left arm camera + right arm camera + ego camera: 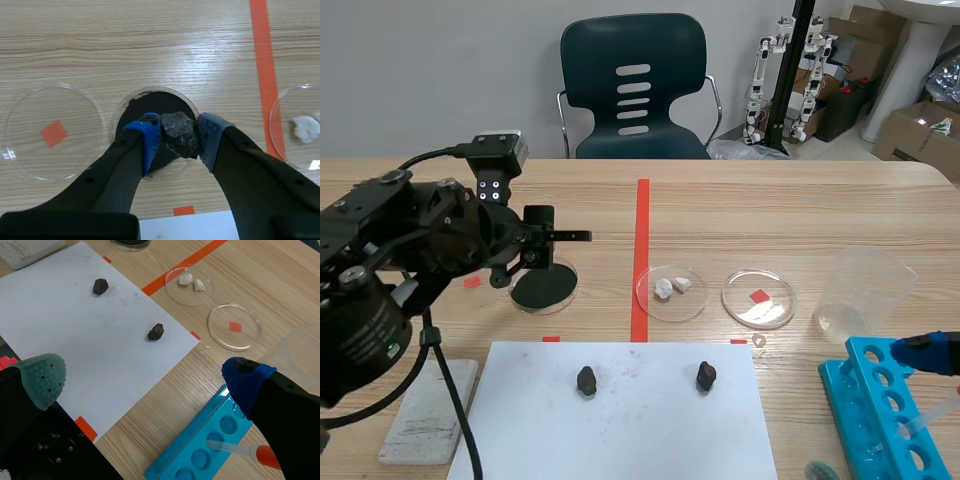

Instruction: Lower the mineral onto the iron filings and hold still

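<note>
- My left gripper [178,144] is clenched on the mineral [180,133], a dark grey, rough lump pinched between the two blue pads.
- The mineral hangs over the dish of iron filings [148,102], above the part of the black patch nearest the gripper. I cannot tell whether it touches the filings.
- In the scene view that dish [544,289] sits on the desk [740,215] left of the long red tape line, with the left gripper [525,264] directly over it.
- Beside the filings dish, the wrist view shows an empty clear dish [30,150] lying over a red tape square.
- My right gripper [145,382] is released, fingers wide apart, above the near right corner of the white sheet [75,335] and a blue tube rack [200,445].
- A pipette [239,450] with an orange end lies across the rack.
- Two dark stones [586,380] [706,376] rest well apart on the sheet.
- Right of the tape line stand a dish with white pieces [670,293], another empty dish [758,298] and a clear beaker [862,290].
- A dark blue chair [633,85] stands beyond the desk.
</note>
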Robot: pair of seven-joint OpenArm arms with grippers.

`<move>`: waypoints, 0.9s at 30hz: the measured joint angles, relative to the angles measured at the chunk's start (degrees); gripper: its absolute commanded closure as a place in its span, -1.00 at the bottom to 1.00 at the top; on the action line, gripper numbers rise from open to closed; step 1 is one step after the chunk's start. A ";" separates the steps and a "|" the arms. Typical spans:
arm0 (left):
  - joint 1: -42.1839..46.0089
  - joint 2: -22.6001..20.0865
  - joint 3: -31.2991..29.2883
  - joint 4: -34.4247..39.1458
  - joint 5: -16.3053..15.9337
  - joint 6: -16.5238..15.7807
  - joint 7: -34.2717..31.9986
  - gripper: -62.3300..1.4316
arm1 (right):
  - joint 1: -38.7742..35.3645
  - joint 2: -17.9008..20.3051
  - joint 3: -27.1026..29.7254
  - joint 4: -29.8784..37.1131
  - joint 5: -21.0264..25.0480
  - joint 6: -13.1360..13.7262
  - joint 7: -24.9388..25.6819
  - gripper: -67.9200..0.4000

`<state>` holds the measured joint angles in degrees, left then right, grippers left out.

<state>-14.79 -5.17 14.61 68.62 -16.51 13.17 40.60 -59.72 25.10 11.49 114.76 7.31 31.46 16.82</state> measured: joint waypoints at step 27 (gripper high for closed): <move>-16.11 3.28 -0.11 -26.45 2.60 2.05 8.92 0.55 | 0.00 0.00 0.00 0.00 0.00 0.02 0.02 -1.00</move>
<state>-30.89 -1.89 14.50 42.17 -13.91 15.22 49.52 -59.72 25.10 11.49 114.76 7.31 31.48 16.84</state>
